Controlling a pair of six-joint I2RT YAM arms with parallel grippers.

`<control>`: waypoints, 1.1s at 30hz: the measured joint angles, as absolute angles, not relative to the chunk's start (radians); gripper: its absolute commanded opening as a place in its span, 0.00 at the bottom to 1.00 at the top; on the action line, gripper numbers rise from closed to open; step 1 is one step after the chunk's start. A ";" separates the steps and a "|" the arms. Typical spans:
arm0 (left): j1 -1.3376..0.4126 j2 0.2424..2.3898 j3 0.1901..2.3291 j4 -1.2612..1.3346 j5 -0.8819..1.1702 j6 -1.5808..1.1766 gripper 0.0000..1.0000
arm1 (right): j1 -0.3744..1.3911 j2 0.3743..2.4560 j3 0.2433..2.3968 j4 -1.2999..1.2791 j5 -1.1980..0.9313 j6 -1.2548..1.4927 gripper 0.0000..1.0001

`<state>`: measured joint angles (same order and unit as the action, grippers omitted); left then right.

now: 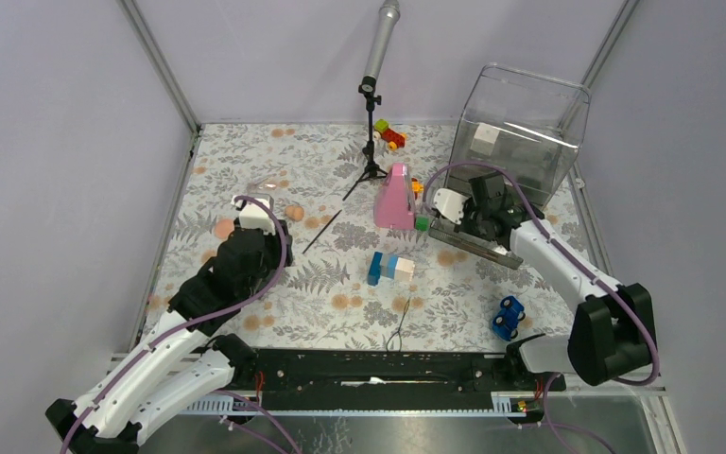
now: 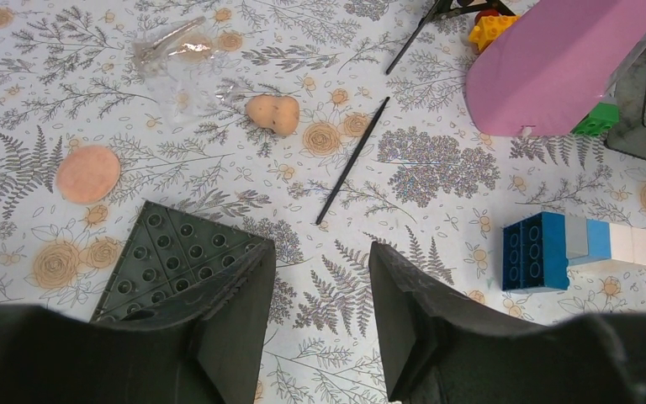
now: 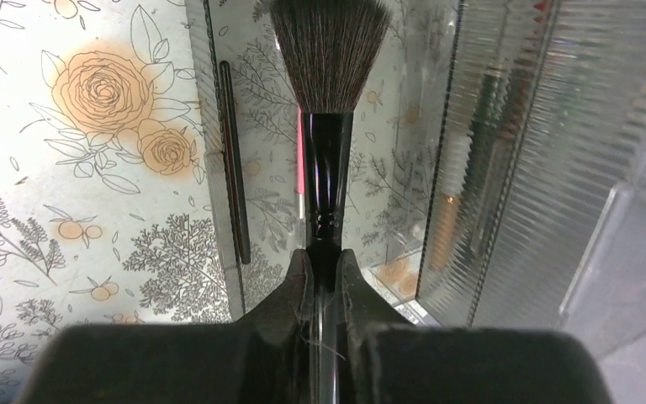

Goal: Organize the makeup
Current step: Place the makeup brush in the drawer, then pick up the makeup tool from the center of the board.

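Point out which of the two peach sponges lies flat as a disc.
The left sponge in the left wrist view: a flat round disc near the dark studded plate. The other sponge is lumpy, two-lobed, beside the clear wrapper.

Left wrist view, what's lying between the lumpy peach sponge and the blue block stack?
A thin black stick, likely a makeup pencil, lies diagonally between the lumpy peach sponge and the block stack, plain in the left wrist view.

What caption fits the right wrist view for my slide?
Right end effector grips a black-handled brush over a clear organizer.
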<state>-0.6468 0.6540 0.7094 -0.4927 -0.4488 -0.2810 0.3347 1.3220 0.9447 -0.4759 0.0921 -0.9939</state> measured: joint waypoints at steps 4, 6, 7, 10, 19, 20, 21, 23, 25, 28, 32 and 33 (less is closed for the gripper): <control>-0.647 0.654 0.709 -0.490 -0.448 -0.279 0.53 | 0.325 1.382 0.945 -0.463 0.083 -1.010 0.31; -0.647 0.654 0.709 -0.490 -0.445 -0.278 0.56 | 0.322 1.412 0.945 -0.462 0.084 -1.010 0.40; -0.647 0.655 0.709 -0.491 -0.445 -0.277 0.56 | 0.320 1.422 0.945 -0.461 0.084 -1.007 0.43; -0.647 0.656 0.709 -0.491 -0.445 -0.277 0.59 | 0.318 1.428 0.945 -0.441 0.088 -0.993 0.50; -0.646 0.655 0.709 -0.490 -0.447 -0.277 0.65 | 0.315 1.370 0.913 -0.292 0.151 -0.863 0.67; -0.646 0.655 0.709 -0.491 -0.449 -0.277 0.66 | 0.315 1.351 0.913 -0.279 0.146 -0.815 0.67; -0.646 0.655 0.709 -0.491 -0.453 -0.277 0.68 | 0.315 1.326 0.913 -0.262 0.135 -0.755 0.67; -0.646 0.655 0.709 -0.491 -0.467 -0.279 0.73 | 0.315 1.274 0.913 -0.223 0.110 -0.623 0.67; -0.646 0.655 0.709 -0.491 -0.478 -0.281 0.77 | 0.315 1.212 0.913 -0.181 0.069 -0.465 0.67; -0.646 0.655 0.709 -0.491 -0.491 -0.286 0.85 | 0.347 1.135 0.903 -0.117 0.010 -0.264 0.72; -0.645 0.655 0.709 -0.492 -0.516 -0.291 0.92 | 0.607 1.111 0.876 -0.061 0.022 -0.127 0.74; -0.645 0.655 0.709 -0.492 -0.522 -0.292 0.93 | 0.675 1.128 0.876 -0.049 0.020 -0.109 0.75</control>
